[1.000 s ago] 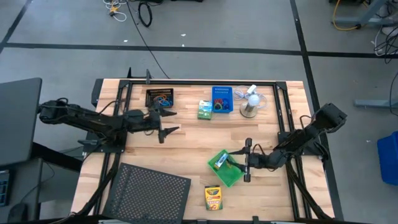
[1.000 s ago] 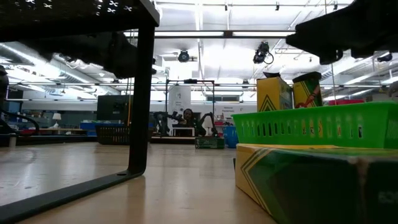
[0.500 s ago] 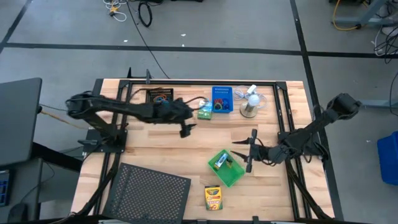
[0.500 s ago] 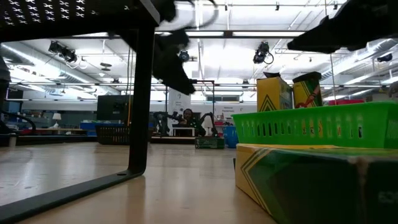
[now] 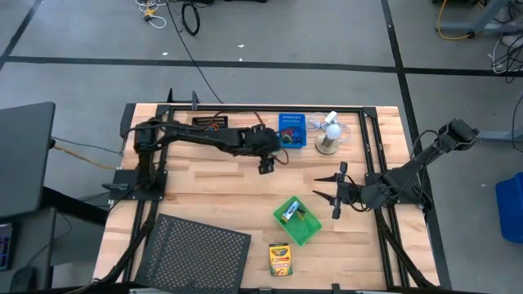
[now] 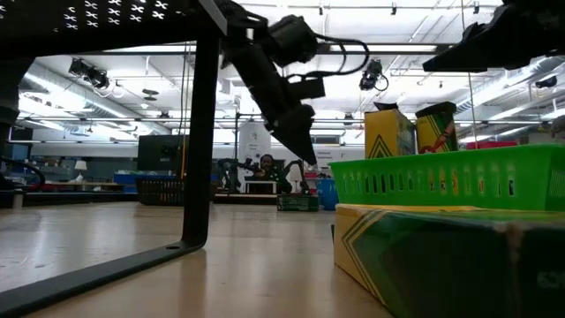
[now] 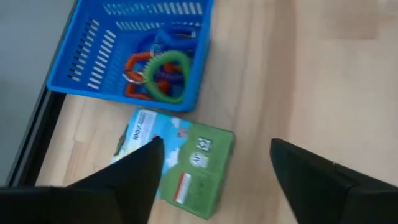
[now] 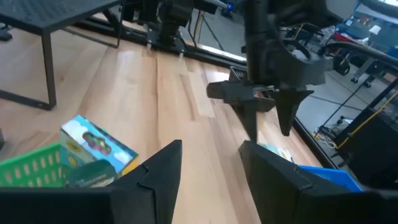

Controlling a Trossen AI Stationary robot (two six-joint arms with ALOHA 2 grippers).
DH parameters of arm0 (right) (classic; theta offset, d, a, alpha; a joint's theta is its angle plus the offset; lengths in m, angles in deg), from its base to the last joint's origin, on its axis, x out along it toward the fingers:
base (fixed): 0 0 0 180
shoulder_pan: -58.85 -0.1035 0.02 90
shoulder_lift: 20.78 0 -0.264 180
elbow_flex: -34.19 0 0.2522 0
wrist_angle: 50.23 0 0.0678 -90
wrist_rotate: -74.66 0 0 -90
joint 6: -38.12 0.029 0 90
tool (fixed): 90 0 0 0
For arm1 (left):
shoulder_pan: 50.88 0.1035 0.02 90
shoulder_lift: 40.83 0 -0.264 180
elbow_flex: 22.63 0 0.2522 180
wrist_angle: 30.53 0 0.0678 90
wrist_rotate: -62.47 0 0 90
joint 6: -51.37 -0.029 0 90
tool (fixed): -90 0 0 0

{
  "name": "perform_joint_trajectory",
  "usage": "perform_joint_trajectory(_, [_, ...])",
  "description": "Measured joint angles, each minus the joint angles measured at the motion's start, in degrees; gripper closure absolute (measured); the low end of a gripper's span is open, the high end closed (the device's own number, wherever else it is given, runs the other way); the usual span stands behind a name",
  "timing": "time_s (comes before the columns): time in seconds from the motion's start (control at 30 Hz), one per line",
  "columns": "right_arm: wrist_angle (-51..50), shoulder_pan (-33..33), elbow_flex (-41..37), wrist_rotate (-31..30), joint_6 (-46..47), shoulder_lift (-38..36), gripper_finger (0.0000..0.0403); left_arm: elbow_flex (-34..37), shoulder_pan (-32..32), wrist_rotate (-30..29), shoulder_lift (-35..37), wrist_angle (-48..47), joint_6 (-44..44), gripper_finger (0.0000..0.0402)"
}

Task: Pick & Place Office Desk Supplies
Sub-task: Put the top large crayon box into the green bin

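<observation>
Left gripper [image 5: 267,166], fingers spread wide and empty, hovers over green-white box [image 7: 180,160] just beside blue bin [image 7: 134,53], reach step; next lower and close; right gripper [image 5: 337,189] open, waiting near green bin [image 5: 297,220].

1. The left arm is reaching across the table's far side, stretched out long from its base at the left edge.
2. The left gripper [image 5: 267,166] is hanging above the wood, its fingers [image 7: 134,177] spread apart and holding nothing.
3. The right arm is bending low from the right edge.
4. The right gripper [image 5: 334,189] is hovering with fingers [image 8: 160,171] parted, empty.
</observation>
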Motion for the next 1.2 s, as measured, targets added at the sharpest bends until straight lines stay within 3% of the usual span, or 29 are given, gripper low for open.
perform_joint_trajectory(0.13, [-1.5, 0.0, 0.0, 0.0, 0.0, -0.2, 0.0222, -1.7, 0.7, -1.7, -1.5, -0.5, 1.2, 0.0195])
perform_joint_trajectory(0.3, [-2.4, 0.0, 0.0, 0.0, -0.2, -0.2, 0.0222, -1.9, 0.7, -2.0, -1.5, -0.5, 1.3, 0.0356])
perform_joint_trajectory(0.37, [-2.3, 0.0, 0.0, 0.0, -0.5, -0.2, 0.0222, -1.9, 0.7, -1.9, -1.5, -0.5, 2.1, 0.0387])
perform_joint_trajectory(0.5, [-2.3, 0.0, 0.0, -0.1, -0.7, -0.2, 0.0222, -1.9, 1.7, -1.3, -1.5, -2.3, 4.2, 0.0397])
perform_joint_trajectory(0.73, [-2.3, 0.0, 0.0, -0.3, -1.2, -0.1, 0.0222, -1.9, 4.5, 6.5, -2.3, -4.6, 8.0, 0.0398])
perform_joint_trajectory(0.97, [-2.1, 0.2, 0.0, -0.3, -1.6, -0.1, 0.0222, -2.6, 5.3, 6.9, -5.7, -4.9, 9.2, 0.0399])
perform_joint_trajectory(1.2, [-1.8, 0.3, 0.0, -0.3, -2.2, -0.2, 0.0222, -9.2, 5.7, 6.2, -11.4, -12.2, 10.3, 0.0400])
